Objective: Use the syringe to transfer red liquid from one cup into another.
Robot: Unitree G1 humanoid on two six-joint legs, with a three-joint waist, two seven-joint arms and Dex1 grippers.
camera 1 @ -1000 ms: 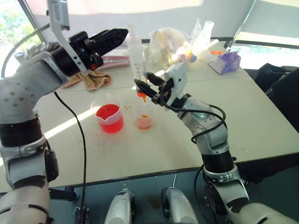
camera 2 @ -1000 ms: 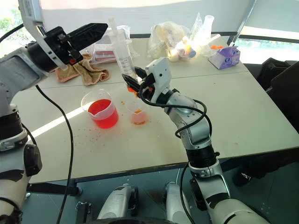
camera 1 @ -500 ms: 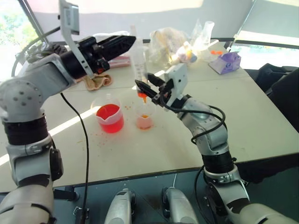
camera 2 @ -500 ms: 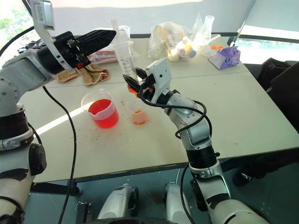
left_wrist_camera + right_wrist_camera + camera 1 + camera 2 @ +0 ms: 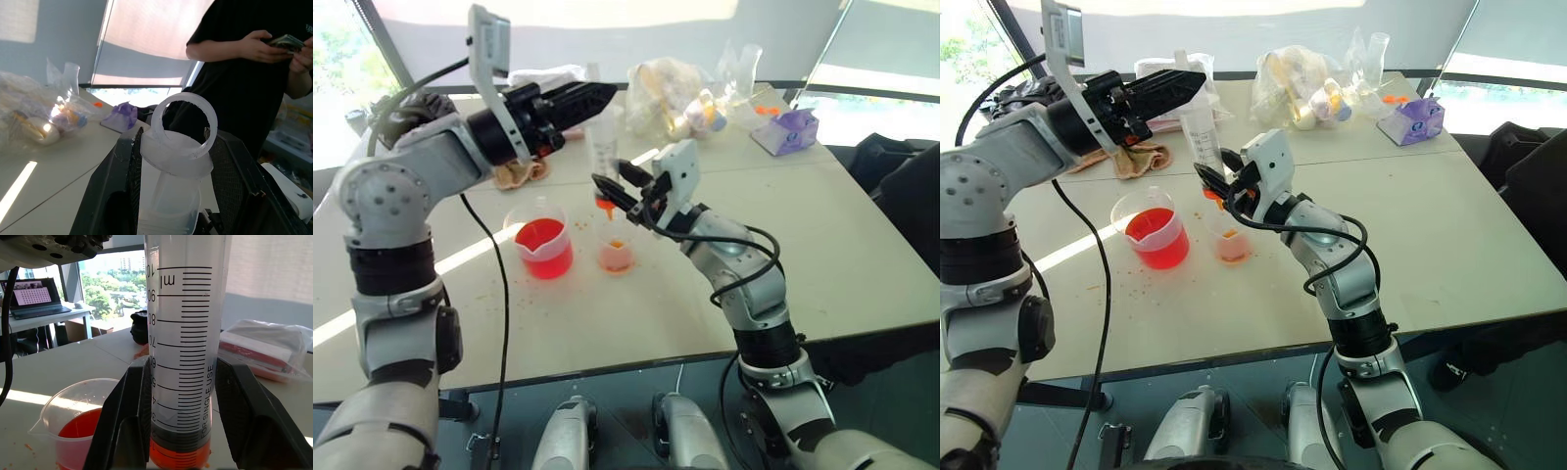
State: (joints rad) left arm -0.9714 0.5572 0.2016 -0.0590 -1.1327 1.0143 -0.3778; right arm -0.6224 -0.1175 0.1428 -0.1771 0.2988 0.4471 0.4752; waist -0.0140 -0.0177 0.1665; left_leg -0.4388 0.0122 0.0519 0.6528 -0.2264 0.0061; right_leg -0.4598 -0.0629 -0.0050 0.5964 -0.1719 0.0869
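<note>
Now the left gripper [image 5: 602,95] has swung in from the left since a second ago and reached the top of the syringe [image 5: 604,147]; before, it was already close beside it. In the left wrist view its two fingers [image 5: 120,186] stand apart on either side of the white plunger ring [image 5: 184,125], close beside it; contact can't be told, so nothing counts as held there. Right gripper [image 5: 612,191] has moved slightly lower, clamped tight on the lower barrel of the syringe, one finger [image 5: 128,421] each side, just above the short orange tip. Syringe is upright, tilted a bit, tip hanging over the smaller cup [image 5: 616,250] and apart from it. Right wrist view shows a thin band of red liquid [image 5: 180,455] at the barrel bottom under the dark plunger seal, rest of the barrel clear. Smaller cup holds a little pale pink-orange liquid. Spouted beaker [image 5: 542,245] sits just beside it on the robot's left, roughly half full of bright red. Both cups are unmoved on the worktop [image 5: 862,245], orange specks scattered around them. Bags, a purple box [image 5: 786,130] and clutter at the far edge look unchanged. A person in a black shirt [image 5: 254,73] stands beyond the worktop, hands together holding something.
</note>
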